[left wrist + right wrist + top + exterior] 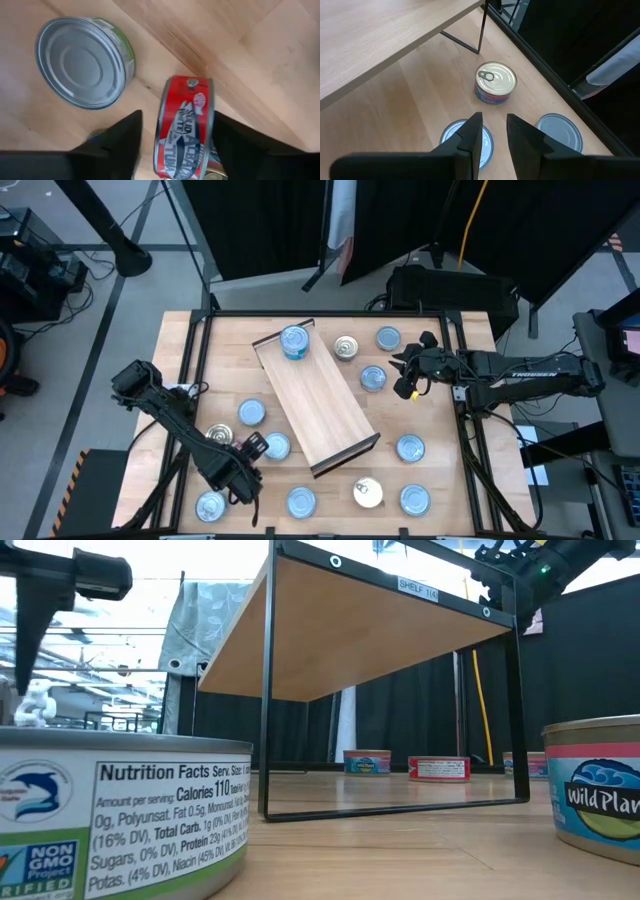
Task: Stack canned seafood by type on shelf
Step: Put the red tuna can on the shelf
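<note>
Left gripper (175, 145) near the table's front left, fingers (125, 142) either side of a red-labelled tin (185, 127) between them; contact unclear, as is whether the tin is off the tabletop (260, 60). Right gripper (494, 131) nearly closed, empty, above 1 blue-topped tin (465, 142) beside the shelf (320, 395).

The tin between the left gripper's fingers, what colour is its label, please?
Red, with white lettering, on the tin; the left wrist view shows it best.

I get even, bright overhead light on the counter (440, 395); shadows under the tins are short and soft. From table height, the room to the left of the shelf (380, 625) is blown out white, and the nearest tin (120, 820) is soft with closeness. My left wrist view is blurred throughout, smeared around the red tin (185, 127).
</note>
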{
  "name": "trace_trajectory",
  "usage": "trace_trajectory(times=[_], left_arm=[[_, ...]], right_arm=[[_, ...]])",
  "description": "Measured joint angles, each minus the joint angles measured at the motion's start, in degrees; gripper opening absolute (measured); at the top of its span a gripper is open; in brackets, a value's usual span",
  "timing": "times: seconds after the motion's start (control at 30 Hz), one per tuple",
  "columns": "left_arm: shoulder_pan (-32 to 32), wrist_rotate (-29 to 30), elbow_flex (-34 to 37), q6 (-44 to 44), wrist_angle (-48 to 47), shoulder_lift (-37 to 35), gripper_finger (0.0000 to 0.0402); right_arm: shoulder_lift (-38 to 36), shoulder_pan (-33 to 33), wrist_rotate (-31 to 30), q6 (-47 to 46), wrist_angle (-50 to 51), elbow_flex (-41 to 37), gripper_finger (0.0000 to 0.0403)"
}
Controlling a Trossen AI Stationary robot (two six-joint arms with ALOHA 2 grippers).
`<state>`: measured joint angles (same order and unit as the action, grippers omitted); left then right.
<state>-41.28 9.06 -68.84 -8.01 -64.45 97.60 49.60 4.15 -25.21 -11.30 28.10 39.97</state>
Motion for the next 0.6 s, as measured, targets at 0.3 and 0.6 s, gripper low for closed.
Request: trace_trajectory(times=[0.3, 0.6], left_arm=[[0.02, -1.80, 0.07, 0.08, 1.99, 0.02, 0.0028], [0.09, 0.03, 0.07, 7.60, 3.02, 0.02, 0.0006]], right_arm=[[0.00, 0.01, -0.01, 0.01, 0.00, 0.00, 0.0079], [0.00, 0.01, 0.00, 0.01, 0.02, 0.00, 0.0079]])
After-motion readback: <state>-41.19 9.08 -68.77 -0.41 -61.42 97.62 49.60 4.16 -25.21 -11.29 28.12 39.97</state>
